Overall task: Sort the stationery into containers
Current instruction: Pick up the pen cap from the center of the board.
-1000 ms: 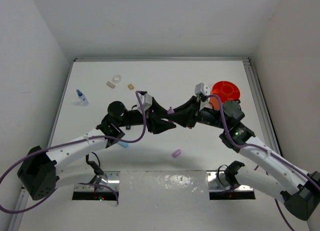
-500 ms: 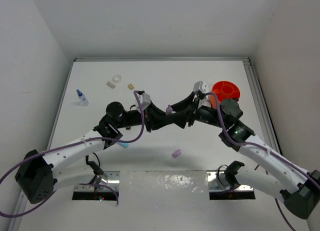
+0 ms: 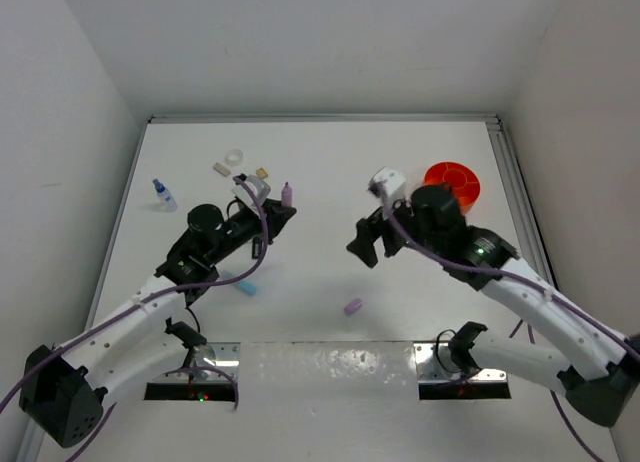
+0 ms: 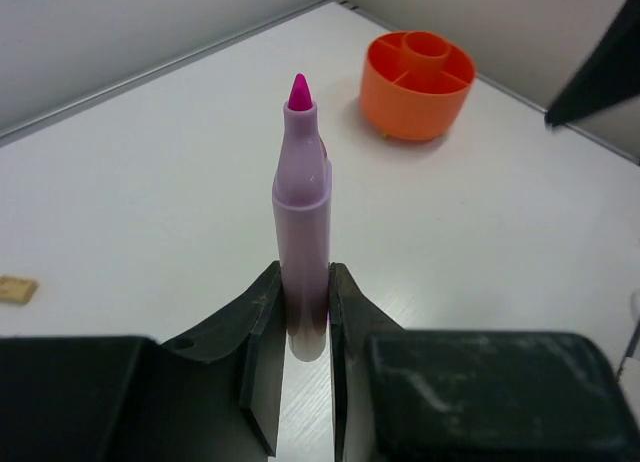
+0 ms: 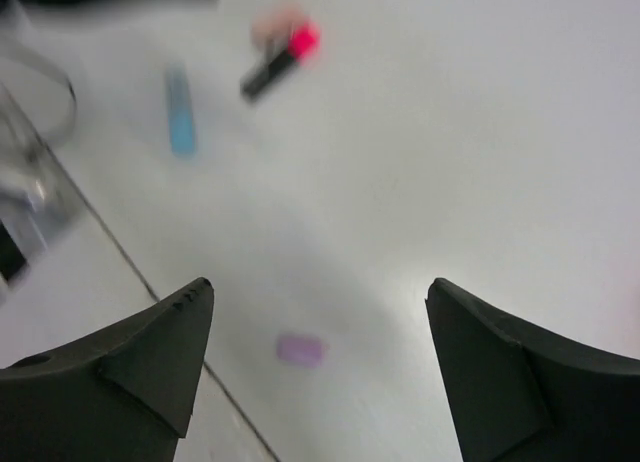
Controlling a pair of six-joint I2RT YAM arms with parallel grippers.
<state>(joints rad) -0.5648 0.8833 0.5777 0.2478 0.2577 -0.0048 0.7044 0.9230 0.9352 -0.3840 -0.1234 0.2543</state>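
Left claw (image 4: 303, 277) clamps pink-tipped highlighter (image 4: 301, 187); right claw (image 5: 320, 287) gapes wide above, seemingly, lilac highlighter cap.

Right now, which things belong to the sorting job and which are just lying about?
Job: orange tub, lilac highlighter, light-blue highlighter, lilac highlighter cap, tape ring, beige blocks, blue-capped bottle, pink-capped black marker.
Not job: metal base plate, black clamps.

The left arm (image 3: 140, 304) is stretching forward and rightward, the left gripper (image 4: 303, 282) clamping a lilac marker (image 4: 301, 197) between both fingers. The right arm (image 3: 530, 297) is bending inward, the right gripper (image 5: 318, 292) pointing more sideways than down, fingers spread wide.
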